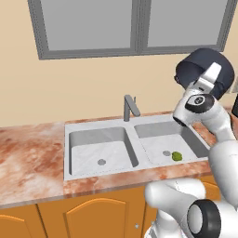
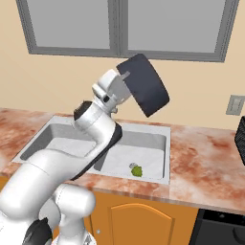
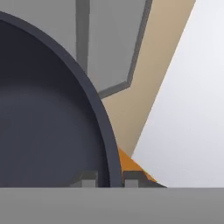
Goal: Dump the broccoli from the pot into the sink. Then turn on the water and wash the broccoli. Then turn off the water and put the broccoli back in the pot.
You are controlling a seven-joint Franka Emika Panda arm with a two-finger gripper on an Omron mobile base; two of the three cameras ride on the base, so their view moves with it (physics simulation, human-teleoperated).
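Now the jaws are clamped on the rim of the pot point(image 1: 204, 69), held tipped high above the sink point(image 1: 93, 128). Broccoli point(image 1: 176, 156) lies well below, in the right basin beside the drain.

Counted in total: one pot point(image 1: 207, 69), one broccoli floret point(image 1: 176, 156), one sink point(image 1: 93, 126) with two basins and two round drains, and one faucet point(image 1: 129, 107). Also counted: one gripper point(image 3: 107, 178) with two finger tips, one window point(image 1: 132, 25) of two panes, one wall outlet point(image 2: 234, 105), and three cabinet doors point(image 1: 95, 218) under one counter point(image 1: 30, 153).
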